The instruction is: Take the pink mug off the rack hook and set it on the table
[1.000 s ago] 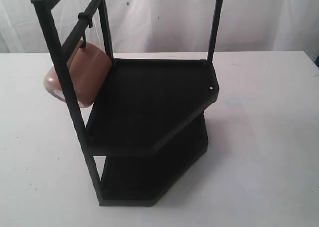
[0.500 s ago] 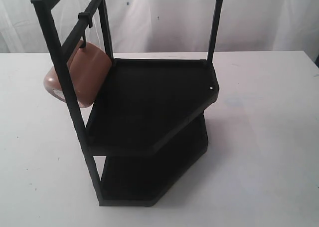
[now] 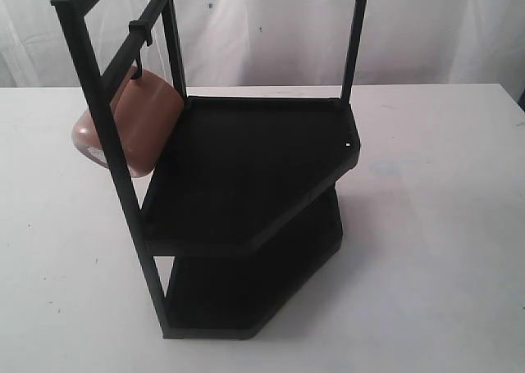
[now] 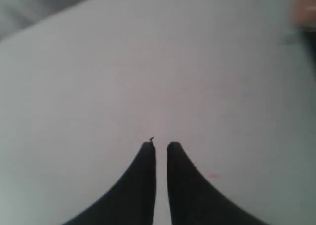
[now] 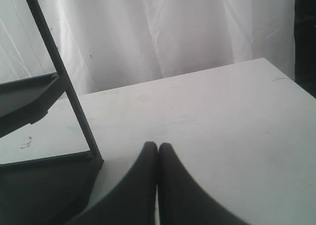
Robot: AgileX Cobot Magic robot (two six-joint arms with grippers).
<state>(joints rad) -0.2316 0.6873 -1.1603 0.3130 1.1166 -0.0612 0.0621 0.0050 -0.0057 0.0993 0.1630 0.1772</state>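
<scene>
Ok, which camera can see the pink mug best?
The exterior view. There the pink mug hangs from the rack hook on the rack, with one upright bar crossing it. The left wrist view catches only a blurry pink patch at its edge; the right wrist view shows none of it.

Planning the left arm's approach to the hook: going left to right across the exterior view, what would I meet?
Bare table → pink mug, hanging → rack shelves → bare table again.
</scene>
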